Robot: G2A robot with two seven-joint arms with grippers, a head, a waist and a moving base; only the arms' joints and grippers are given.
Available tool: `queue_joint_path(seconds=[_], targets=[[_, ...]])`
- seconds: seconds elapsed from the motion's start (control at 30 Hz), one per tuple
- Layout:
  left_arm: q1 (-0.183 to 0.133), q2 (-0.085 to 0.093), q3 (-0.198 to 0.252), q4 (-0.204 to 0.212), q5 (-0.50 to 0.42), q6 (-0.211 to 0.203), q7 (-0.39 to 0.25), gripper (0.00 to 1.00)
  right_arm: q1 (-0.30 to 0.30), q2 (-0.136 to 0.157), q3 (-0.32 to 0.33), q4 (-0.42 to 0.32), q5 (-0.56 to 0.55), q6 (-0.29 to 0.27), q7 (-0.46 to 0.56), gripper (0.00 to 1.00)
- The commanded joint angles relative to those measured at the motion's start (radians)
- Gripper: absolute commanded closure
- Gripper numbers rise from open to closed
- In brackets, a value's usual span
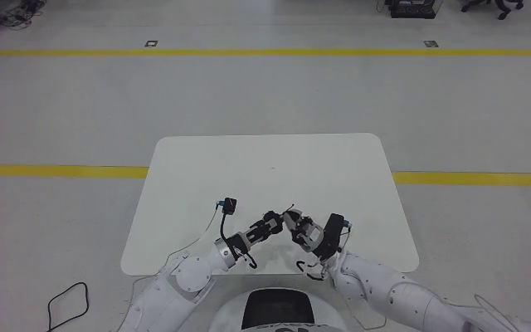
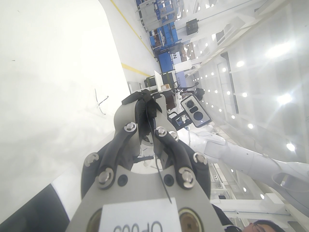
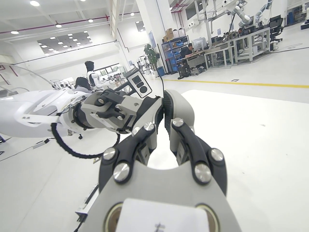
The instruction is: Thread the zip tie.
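Tip to tip above the table (image 1: 274,166), close to its robot-side edge! The left tool (image 2: 144,102) is pinched tight on the zip tie (image 2: 157,165), thin black tail trailing back between its fingers. The right tool (image 3: 163,102) is clamped on the same zip tie, a strand poking up.

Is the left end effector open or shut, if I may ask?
Shut: the left end effector clamps the black zip tie, its tips together.
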State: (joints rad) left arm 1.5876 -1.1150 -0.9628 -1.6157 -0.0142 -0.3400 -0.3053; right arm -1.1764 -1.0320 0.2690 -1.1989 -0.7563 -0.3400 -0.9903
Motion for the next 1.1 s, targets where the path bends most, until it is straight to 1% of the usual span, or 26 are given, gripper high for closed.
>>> queue_joint_path(seconds=[0.0,0.13,0.3,0.6,0.67,0.7,0.77,0.8,0.83,0.9,0.97,1.07], targets=[[0.000,0.000,0.000,0.000,0.000,0.000,0.000,1.00,-0.001,0.001,0.000,-0.002,0.002,0.000,-0.003,0.00],[0.000,0.000,0.000,0.000,0.000,0.000,0.000,1.00,-0.009,0.010,0.002,-0.005,-0.006,0.000,-0.026,0.00],[0.000,0.000,0.000,0.000,0.000,0.000,0.000,1.00,-0.028,0.034,-0.004,-0.026,-0.036,0.000,-0.067,0.00],[0.000,0.000,0.000,0.000,0.000,0.000,0.000,1.00,-0.029,0.034,-0.002,-0.029,-0.035,0.000,-0.063,0.00],[-0.007,-0.002,-0.001,-0.003,-0.028,0.009,0.009,1.00,-0.041,0.039,0.005,-0.078,-0.024,0.000,-0.076,0.00],[-0.009,-0.002,-0.005,-0.003,-0.057,0.009,0.004,1.00,-0.044,0.047,0.003,-0.092,-0.020,0.000,-0.090,0.00],[-0.011,-0.001,-0.017,-0.004,-0.146,0.000,-0.032,1.00,-0.044,0.074,-0.013,-0.130,-0.009,0.000,-0.118,0.00],[-0.011,0.000,-0.027,-0.003,-0.201,0.000,-0.058,1.00,-0.041,0.089,-0.028,-0.150,0.007,0.000,-0.128,0.00],[-0.013,0.003,-0.040,0.002,-0.253,0.000,-0.096,1.00,-0.031,0.111,-0.051,-0.174,0.025,0.000,-0.137,0.00],[-0.014,0.006,-0.062,0.010,-0.330,0.000,-0.145,1.00,-0.010,0.147,-0.099,-0.216,0.048,0.000,-0.139,0.00],[-0.012,0.011,-0.083,0.021,-0.405,0.000,-0.200,1.00,-0.014,0.189,-0.099,-0.278,0.063,0.000,-0.121,0.00],[-0.009,0.016,-0.109,0.039,-0.478,0.000,-0.263,1.00,-0.025,0.245,-0.099,-0.366,0.080,0.000,-0.081,0.00]])
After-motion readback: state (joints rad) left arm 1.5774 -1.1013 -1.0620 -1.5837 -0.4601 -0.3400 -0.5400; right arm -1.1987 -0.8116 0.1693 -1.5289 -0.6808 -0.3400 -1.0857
